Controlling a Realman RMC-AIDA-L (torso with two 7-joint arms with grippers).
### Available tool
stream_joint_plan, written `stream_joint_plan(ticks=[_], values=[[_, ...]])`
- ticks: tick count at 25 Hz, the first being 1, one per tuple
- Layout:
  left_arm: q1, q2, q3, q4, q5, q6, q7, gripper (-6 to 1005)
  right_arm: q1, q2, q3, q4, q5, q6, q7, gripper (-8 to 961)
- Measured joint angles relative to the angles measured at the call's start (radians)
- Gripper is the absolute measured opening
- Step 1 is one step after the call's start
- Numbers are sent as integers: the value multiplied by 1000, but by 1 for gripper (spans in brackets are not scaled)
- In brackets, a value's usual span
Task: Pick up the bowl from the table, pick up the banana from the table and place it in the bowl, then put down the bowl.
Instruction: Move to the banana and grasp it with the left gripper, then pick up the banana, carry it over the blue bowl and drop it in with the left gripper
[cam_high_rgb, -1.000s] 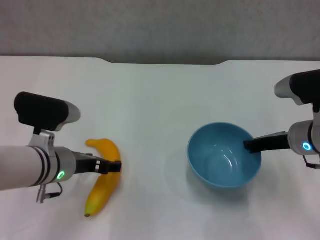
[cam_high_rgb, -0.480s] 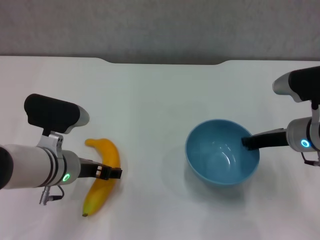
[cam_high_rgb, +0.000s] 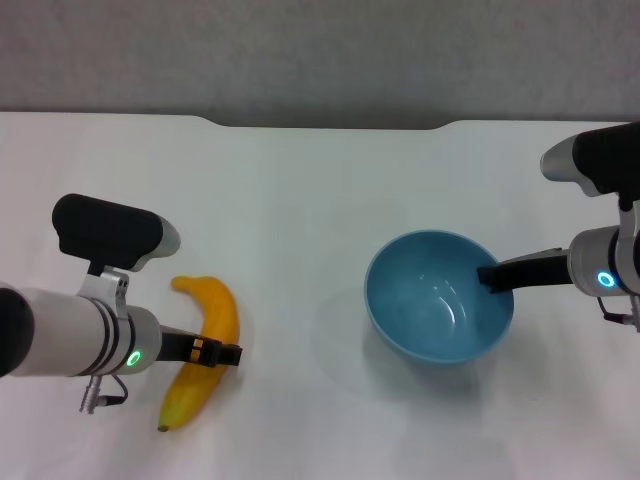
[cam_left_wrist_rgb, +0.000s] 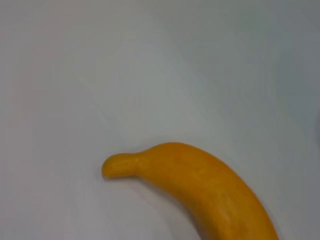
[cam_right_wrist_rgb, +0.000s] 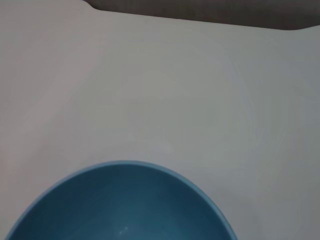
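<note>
The light-blue bowl (cam_high_rgb: 432, 300) hangs a little above the white table (cam_high_rgb: 300, 190), with its shadow on the tabletop to its left. My right gripper (cam_high_rgb: 490, 275) is shut on the bowl's right rim. The bowl's rim also fills the bottom of the right wrist view (cam_right_wrist_rgb: 120, 205). The yellow-orange banana (cam_high_rgb: 218, 310) lies on the table at the left, stem end far and dark tip near. My left gripper (cam_high_rgb: 215, 353) lies across the banana's middle. The left wrist view shows the banana's stem end (cam_left_wrist_rgb: 210, 190) close up on the table.
The table's far edge has a shallow notch (cam_high_rgb: 330, 125) with a grey wall behind it. Bare white tabletop lies between the banana and the bowl.
My right gripper has carried the bowl slightly up and to the left. My left gripper has slid a little nearer along the banana, and the banana's tip has shifted slightly left.
</note>
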Motion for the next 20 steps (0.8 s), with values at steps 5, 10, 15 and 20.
stream_joint_plan(ticks=[5,10,15,20], values=[[-1,0,0,0,0,-1,0,857,0,0,0,0,0,0,0,35],[-1,0,0,-9,0,2,0,753,1,0,0,0,0,0,0,35],[0,0,-1,-4,0,9,4,579,1,0,0,0,0,0,0,35],[6,4,-10,-11,0,9,13,522,1,0,0,0,0,0,0,34]])
